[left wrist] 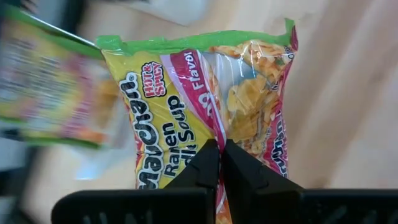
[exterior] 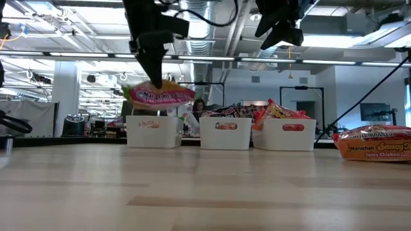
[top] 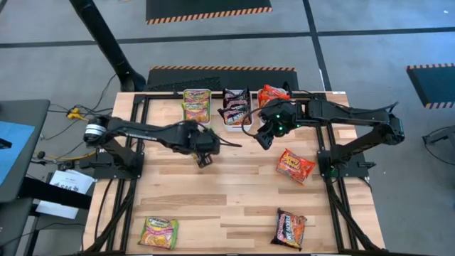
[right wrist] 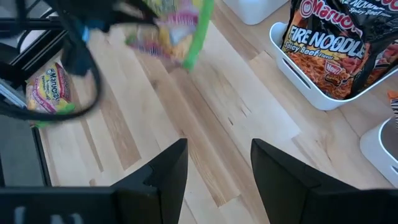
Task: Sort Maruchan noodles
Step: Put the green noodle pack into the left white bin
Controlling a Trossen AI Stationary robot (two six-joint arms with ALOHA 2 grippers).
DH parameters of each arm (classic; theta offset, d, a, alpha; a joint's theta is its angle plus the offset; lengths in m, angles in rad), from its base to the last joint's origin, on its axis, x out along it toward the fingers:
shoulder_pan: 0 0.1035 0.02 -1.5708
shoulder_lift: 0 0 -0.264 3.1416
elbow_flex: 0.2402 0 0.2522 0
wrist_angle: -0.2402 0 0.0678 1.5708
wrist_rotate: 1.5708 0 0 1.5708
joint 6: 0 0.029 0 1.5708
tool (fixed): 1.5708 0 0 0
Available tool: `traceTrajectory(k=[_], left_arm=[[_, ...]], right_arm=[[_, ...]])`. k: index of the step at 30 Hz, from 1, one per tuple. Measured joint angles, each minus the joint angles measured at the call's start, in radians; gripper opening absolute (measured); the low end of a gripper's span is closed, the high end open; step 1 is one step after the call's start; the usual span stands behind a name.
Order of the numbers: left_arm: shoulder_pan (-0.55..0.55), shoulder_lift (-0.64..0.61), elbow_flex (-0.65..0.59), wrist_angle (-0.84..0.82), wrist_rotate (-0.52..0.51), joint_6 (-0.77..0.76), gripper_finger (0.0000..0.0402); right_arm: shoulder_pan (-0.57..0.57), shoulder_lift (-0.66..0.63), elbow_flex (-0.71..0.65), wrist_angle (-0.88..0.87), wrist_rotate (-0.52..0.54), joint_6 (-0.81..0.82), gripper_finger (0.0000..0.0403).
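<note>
Item: wooden table (top: 227,199) bearing three white bins in a row along its far edge. Left bin (exterior: 153,131) is holding green-yellow packets (top: 196,104); middle bin (exterior: 225,132) is holding dark brown-black packets (top: 235,107); right bin (exterior: 284,134) is holding red-orange packets (top: 271,94). Left gripper (left wrist: 220,163) is hanging over the table just in front of the left bin, its fingers clenching the middle of a green-yellow Maruchan packet (left wrist: 205,112); in the low view that packet (exterior: 160,95) is hanging in the air above the left bin's rim, clear of the tabletop. Right gripper (right wrist: 217,162) is hovering in front of the middle and right bins, fingers spread apart and grasping nothing. Loose packets lying flat on the table: a red-orange one (top: 294,165) near the right arm's base, a dark one (top: 290,228) at the near edge on the right, and a green-yellow one (top: 158,232) at the near edge on the left, all well apart from each other.
</note>
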Motion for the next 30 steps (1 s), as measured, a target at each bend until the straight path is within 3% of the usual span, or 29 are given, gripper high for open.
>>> traceTrajectory(k=[8, 13, 22, 30], left_arm=[[0.080, -0.075, 0.002, -0.027, -0.312, 0.356, 0.0000], [0.178, -0.080, 0.002, -0.027, -0.398, 0.574, 0.0000], [0.328, -0.080, 0.002, 0.087, -0.371, 0.723, 0.0000], [0.375, -0.081, -0.024, 0.135, -0.290, 0.682, 0.0000]], right_arm=[[0.000, 0.000, 0.000, 0.000, 0.004, 0.000, 0.0200], [-0.006, 0.000, 0.000, 0.001, 0.006, 0.000, 0.0200], [-0.062, 0.000, 0.000, 0.001, 0.024, -0.009, 0.0200], [-0.134, 0.000, 0.000, 0.001, 0.025, -0.009, 0.0200]])
